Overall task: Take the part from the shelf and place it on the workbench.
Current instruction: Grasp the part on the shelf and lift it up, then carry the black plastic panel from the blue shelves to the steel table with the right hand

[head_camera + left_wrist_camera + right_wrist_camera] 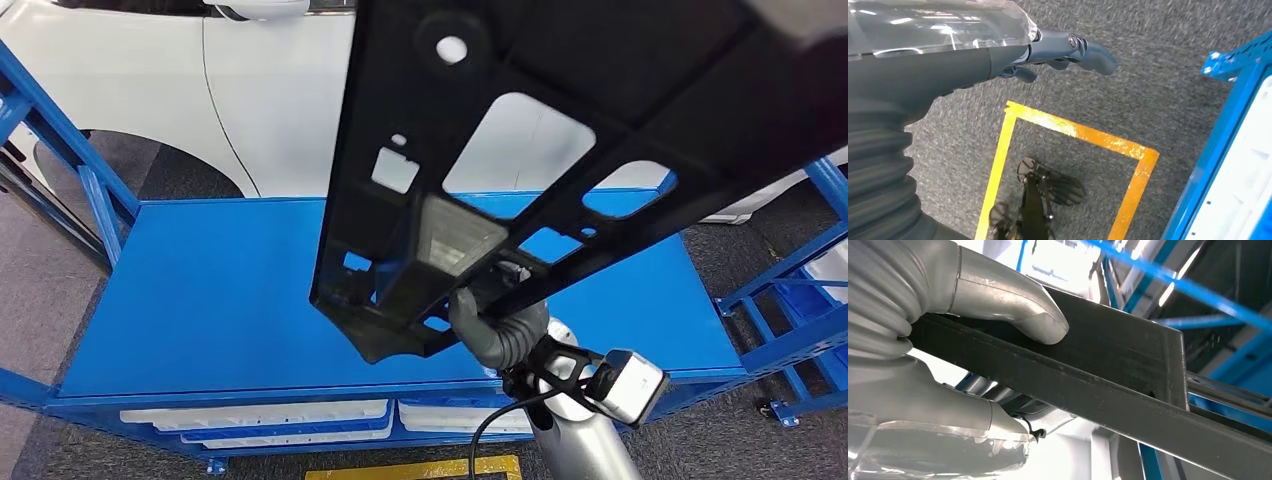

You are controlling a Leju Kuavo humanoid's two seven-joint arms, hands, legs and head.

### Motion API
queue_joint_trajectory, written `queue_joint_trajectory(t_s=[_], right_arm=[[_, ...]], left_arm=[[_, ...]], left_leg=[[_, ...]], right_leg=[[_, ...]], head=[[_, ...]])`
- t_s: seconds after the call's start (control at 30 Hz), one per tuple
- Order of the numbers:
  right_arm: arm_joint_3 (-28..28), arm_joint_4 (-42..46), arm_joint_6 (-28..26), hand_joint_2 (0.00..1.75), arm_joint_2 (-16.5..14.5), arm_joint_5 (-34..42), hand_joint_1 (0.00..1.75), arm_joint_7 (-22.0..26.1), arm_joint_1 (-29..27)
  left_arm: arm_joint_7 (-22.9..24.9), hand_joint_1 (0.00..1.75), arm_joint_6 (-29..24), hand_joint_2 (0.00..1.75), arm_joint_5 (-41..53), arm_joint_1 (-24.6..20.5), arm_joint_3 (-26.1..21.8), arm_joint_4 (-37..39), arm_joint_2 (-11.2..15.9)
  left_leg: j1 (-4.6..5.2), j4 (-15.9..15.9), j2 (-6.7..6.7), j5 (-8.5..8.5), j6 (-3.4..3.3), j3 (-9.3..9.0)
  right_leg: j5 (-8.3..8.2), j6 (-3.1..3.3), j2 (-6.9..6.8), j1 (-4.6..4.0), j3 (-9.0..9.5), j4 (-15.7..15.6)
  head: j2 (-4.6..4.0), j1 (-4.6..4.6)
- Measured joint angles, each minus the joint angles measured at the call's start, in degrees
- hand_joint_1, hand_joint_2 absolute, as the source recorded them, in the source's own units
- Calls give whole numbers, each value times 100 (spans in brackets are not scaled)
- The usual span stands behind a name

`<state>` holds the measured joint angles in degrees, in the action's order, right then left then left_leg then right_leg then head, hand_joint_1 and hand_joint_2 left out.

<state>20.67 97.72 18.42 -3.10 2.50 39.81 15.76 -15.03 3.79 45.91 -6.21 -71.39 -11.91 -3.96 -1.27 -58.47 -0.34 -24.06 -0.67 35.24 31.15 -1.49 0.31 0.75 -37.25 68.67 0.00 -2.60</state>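
In the head view, a big black plastic part (520,150) with several cut-out holes is in the air above the blue table (200,300). It runs from the 1 o'clock corner of the picture down to about 6 o'clock, tilted, and it does not touch the table top. A shiny, box-shaped bump sits in its lower end. The right hand (490,325) comes up from 5 o'clock and grips the lower end of the part from below; its fingers are mostly hidden behind the plastic. A white box-shaped camera (630,385) is fixed at the wrist, with a black cable near it. Behind the table, from 10 to 12 o'clock, stands a white car (240,90). Blue frames (60,160) rise at 9 o'clock and at 3 o'clock. White trays (260,415) lie under the table top at 7 o'clock.

In the left wrist view, the left hand (1058,52) hangs over grey carpet (1158,75) with its fingers stretched out and apart, holding nothing. Yellow tape (1073,130) marks a square on the carpet. A blue frame edge (1228,115) is at 3 o'clock.

In the right wrist view, the right hand (948,340) is clamped on a dark flat bar of the part (1108,385): the grey thumb (1013,310) presses on one side and the rest of the hand lies against the other side. Blue beams (1198,290) are blurred behind.
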Motion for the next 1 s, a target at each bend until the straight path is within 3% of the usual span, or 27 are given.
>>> queue_joint_trajectory(t_s=[0.07, 0.1, 0.2, 0.23, 0.3, 0.37, 0.43, 0.47, 0.57, 0.63, 0.7, 0.77, 0.83, 0.9, 0.93, 0.97, 1.0], right_arm=[[110, 123, 74, 175, 53, -18, 175, 3, -110], [151, 180, 99, 175, 81, -17, 175, 5, -154], [231, 281, 119, 175, 139, -16, 175, 10, -252], [251, 301, 120, 175, 149, -16, 175, 11, -269], [280, 345, 129, 175, 167, -11, 175, 12, -293], [289, 399, 140, 175, 187, -4, 175, 13, -336], [289, 449, 128, 175, 212, -3, 175, 13, -405], [289, 475, 117, 175, 224, -3, 175, 13, -433], [289, 568, 105, 175, 251, -4, 175, 13, -468], [289, 627, 92, 175, 267, -16, 175, 14, -487], [289, 673, 29, 175, 285, -63, 175, 14, -515], [289, 722, -119, 175, 330, -131, 175, 14, -543], [289, 768, -270, 175, 408, -141, 175, 15, -561], [289, 780, -262, 175, 496, -74, 175, 15, -588], [289, 777, -191, 175, 538, -31, 175, 15, -608], [290, 775, -115, 175, 575, 12, 175, 14, -629], [290, 781, -45, 175, 607, 55, 175, 14, -650]], left_arm=[[14, 0, -7, 175, 3, 5, -14, 0, 1], [15, 0, -10, 175, 6, 9, -20, 1, 2], [19, 0, -14, 175, 17, 24, -36, 1, 7], [21, 0, -14, 175, 19, 29, -42, 0, 8], [24, 0, -19, 175, 16, 35, -56, 0, 10], [27, 0, -26, 175, 7, 39, -67, 0, 16], [31, 0, -29, 175, 1, 45, -72, 0, 21], [33, 0, -29, 175, 1, 49, -74, 0, 22], [34, 0, -28, 175, 1, 34, -76, 0, 37], [34, 0, -28, 175, 4, 26, -76, 0, 43], [34, 0, -30, 175, 16, 46, -77, 0, 48], [33, 0, -36, 175, 37, 50, -78, 0, 49], [33, 0, -54, 175, 62, 42, -79, 0, 46], [36, 0, -68, 175, 78, 45, -80, 1, 46], [39, 0, -68, 175, 80, 47, -81, 1, 46], [44, 0, -66, 175, 83, 48, -82, 1, 45], [51, 0, -62, 175, 88, 49, -83, 1, 43]], left_leg=[[14, -27, -7, 20, 44, 24], [21, -32, -10, 37, 77, 31], [17, -12, -10, 92, 198, 52], [9, -48, -6, 42, 230, 75], [-5, -423, 1, -314, 272, 217], [-6, -1158, 1, -815, 301, 445], [-6, -1563, 1, -1022, 312, 466], [-5, -1438, 1, -974, 303, 311], [13, -264, -1, -672, 223, -499], [51, 96, -9, -595, 149, -696], [74, 99, -13, -505, 82, -660], [54, 138, 14, -379, 6, -605], [33, 164, 42, -240, -56, -481], [35, 158, 51, -124, -74, -316], [36, 153, 54, -68, -68, -233], [36, 144, 57, -15, -59, -153], [35, 132, 58, 34, -45, -78]], right_leg=[[-229, 38, 1, -3, 429, -748], [-281, 63, 6, -14, 533, -946], [-376, 168, 9, -33, 506, -1009], [-418, 213, 1, -26, 485, -1025], [-504, 286, -22, -10, 420, -1053], [-582, 319, -38, -23, 315, -1048], [-665, 319, -44, -40, 195, -1034], [-705, 311, -44, -46, 136, -1023], [-814, 259, -40, -63, 6, -987], [-890, 194, -42, -68, -22, -988], [-976, 122, -39, -60, -26, -1023], [-865, 60, -23, -48, -83, -944], [-366, 10, -13, -30, -264, -441], [130, -29, -16, -16, -450, 311], [207, -43, -16, -9, -457, 551], [158, -50, -18, -2, -364, 595], [30, -48, -21, 5, -162, 426]], head=[[-1, 1], [-1, 1], [-1, 0], [-1, 0], [-1, 0], [0, 0], [0, 0], [0, 0], [0, 1], [-1, 0], [0, 0], [0, 1], [0, 1], [-1, 2], [-1, 1], [-2, 1], [-2, 1]])
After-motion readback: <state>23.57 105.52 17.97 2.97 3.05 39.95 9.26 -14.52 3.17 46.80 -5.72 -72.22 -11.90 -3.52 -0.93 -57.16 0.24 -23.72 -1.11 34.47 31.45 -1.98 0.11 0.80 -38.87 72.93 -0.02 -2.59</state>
